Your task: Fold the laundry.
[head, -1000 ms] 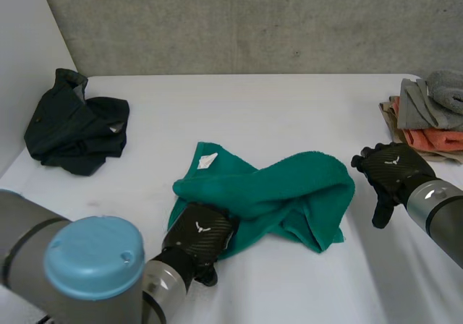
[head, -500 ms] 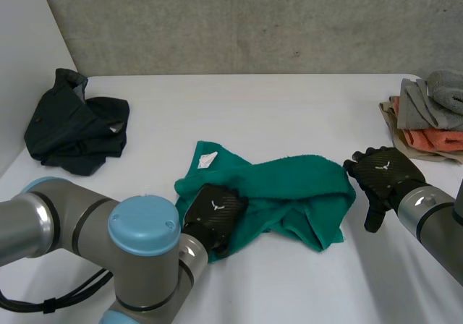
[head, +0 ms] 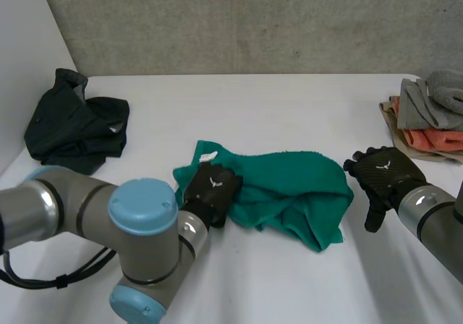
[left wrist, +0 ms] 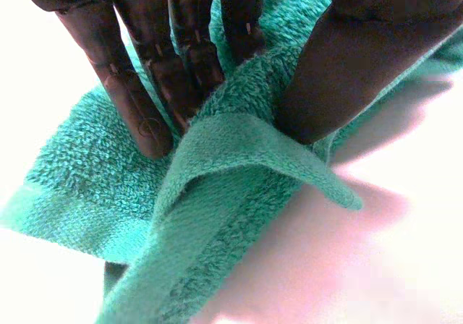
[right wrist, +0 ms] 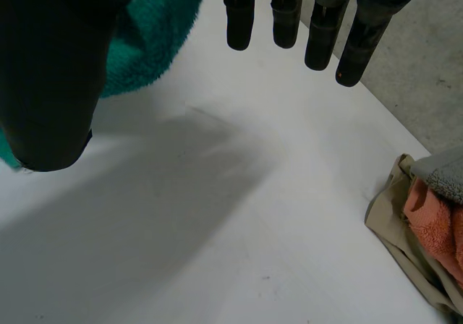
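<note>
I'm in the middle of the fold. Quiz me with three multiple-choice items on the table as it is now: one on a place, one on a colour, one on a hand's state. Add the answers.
1. Where on the table does the dark garment lie?
A. far left
B. middle
C. front edge

2. What colour is the towel that the left hand pinches?
A. orange
B. green
C. grey

3. The right hand is:
A. open, holding nothing
B. pinching the towel
C. shut in a fist

Answers:
1 A: the head view shows it heaped at the table's far left.
2 B: its terry is green in the head and left wrist views.
3 A: its fingers hang straight over bare table beside the towel's end.
</note>
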